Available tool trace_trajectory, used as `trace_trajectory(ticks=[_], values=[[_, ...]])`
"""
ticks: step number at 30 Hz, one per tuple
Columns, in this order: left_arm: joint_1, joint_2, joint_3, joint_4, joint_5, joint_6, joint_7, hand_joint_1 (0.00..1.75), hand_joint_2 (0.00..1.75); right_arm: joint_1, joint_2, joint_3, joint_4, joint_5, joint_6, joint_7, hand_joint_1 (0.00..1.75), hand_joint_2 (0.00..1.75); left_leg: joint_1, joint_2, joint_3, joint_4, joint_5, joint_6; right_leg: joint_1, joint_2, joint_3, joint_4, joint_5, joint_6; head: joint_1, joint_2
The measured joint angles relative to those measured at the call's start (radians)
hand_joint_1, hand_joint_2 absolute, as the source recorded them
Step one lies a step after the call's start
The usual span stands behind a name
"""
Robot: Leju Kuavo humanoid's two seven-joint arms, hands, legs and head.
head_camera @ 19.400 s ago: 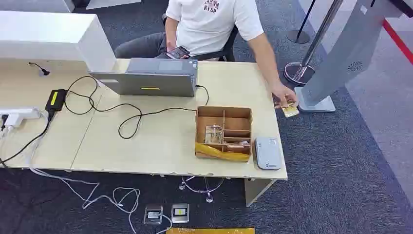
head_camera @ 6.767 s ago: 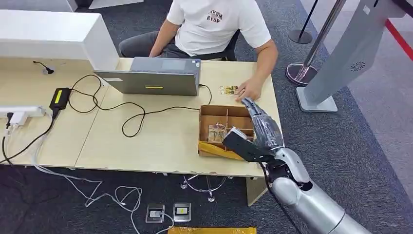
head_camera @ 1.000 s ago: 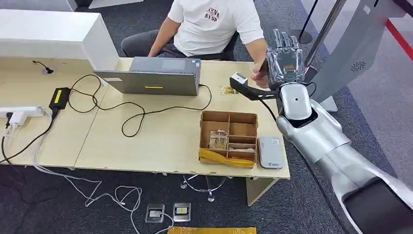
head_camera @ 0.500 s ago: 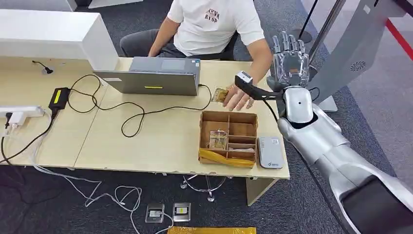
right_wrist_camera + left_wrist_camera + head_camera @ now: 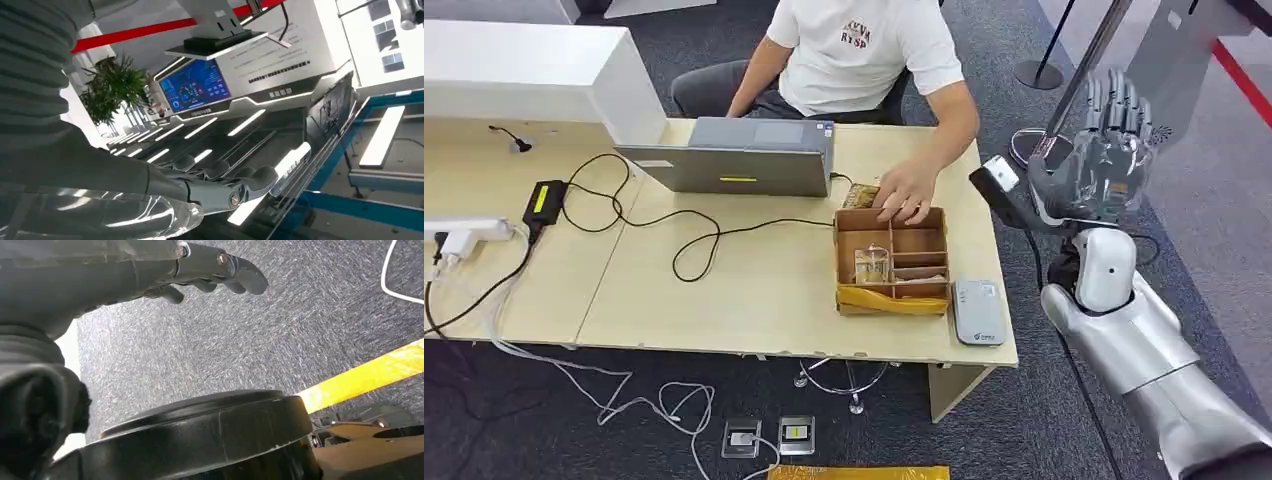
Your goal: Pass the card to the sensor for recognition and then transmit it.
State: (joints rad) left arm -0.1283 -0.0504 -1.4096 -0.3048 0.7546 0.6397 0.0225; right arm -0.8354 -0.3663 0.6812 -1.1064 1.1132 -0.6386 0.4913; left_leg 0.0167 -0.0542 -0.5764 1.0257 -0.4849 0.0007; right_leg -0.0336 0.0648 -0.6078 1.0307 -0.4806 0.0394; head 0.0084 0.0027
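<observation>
The card (image 5: pixel 860 194) lies on the desk at the far rim of the cardboard box (image 5: pixel 892 262), with a person's hand (image 5: pixel 908 196) resting on it. The grey card sensor (image 5: pixel 977 312) sits on the desk right of the box, near the front edge. My right hand (image 5: pixel 1110 152) is raised beyond the desk's right edge, fingers straight up and spread, holding nothing; the right wrist view shows the same fingers (image 5: pixel 220 181) stretched out and bare. My left hand (image 5: pixel 210 269) hangs over the carpet with nothing in it.
An open laptop (image 5: pixel 739 157) with trailing cables sits in front of the seated person at the desk's far side. A power strip (image 5: pixel 464 234) lies at the left. A grey kiosk stand (image 5: pixel 1164 60) and a stanchion base (image 5: pixel 1036 148) stand right of the desk.
My right hand has swung right, from above the desk's far right corner to beyond its edge. The box has moved up to the card, and the person's hand to the box's far rim.
</observation>
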Motion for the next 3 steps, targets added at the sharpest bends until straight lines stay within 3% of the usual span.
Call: trace_trajectory(ticks=[3], values=[[0.000,0.000,0.002,0.000,0.011,0.002,-0.001,0.00,0.00,0.041,-0.019,-0.065,-0.077,0.053,0.000,-0.022,0.00,1.75,0.000,0.000,0.001,0.000,0.000,0.000,0.000,0.000,0.000,0.000,0.000,0.000,0.000,0.000]])
